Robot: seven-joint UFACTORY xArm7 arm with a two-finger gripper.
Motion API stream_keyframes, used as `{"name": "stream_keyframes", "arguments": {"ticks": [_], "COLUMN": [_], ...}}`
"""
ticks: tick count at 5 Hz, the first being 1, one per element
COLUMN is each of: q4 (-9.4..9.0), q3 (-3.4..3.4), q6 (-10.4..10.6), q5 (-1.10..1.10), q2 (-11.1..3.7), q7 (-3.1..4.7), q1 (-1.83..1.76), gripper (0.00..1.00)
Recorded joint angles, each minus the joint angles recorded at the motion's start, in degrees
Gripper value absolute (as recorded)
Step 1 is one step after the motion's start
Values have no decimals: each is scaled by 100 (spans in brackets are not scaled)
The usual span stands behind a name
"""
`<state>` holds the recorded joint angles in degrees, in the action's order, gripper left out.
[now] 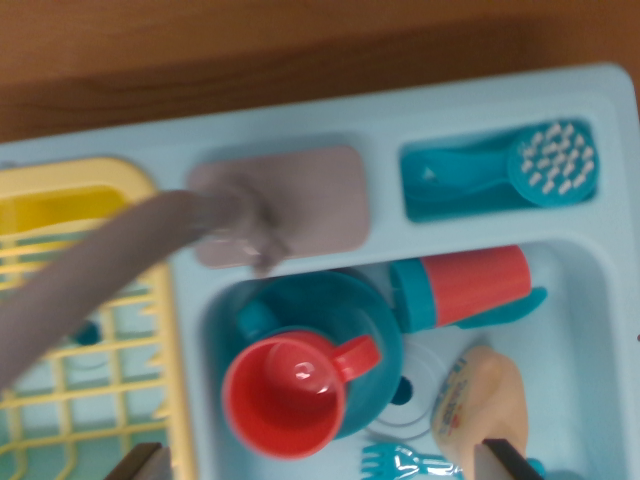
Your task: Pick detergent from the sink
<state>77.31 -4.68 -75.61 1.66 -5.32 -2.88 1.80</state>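
Peach detergent bottle (480, 405) lies in the pale-blue sink (590, 330) under your gripper (315, 462), jaws apart and empty; approach underway, next descend and close

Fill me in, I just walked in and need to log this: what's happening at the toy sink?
The robot's hand hovers over the sink, holding nothing yet. Only its two fingertips show at the bottom edge. The detergent bottle lies in the basin beside a red cup on a teal dish, untouched.
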Motion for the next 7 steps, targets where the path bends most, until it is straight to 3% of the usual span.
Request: {"name": "stream_keyframes", "arguments": {"ticks": [1,2,3,4,5,6,7], "q4": [0,-269,-269,-536,-536,-791,-791], "q3": [0,-55,-55,-110,-110,-162,-162], "q6": [0,274,274,545,545,805,805], "q5": [0,1,1,2,2,3,3], "q2": [0,-71,-71,-142,-142,-209,-209], "q7": [0,-60,-60,-119,-119,-176,-176], "q1": [0,64,64,127,127,188,188], "gripper": [0,0,0,0,0,0,0]}}
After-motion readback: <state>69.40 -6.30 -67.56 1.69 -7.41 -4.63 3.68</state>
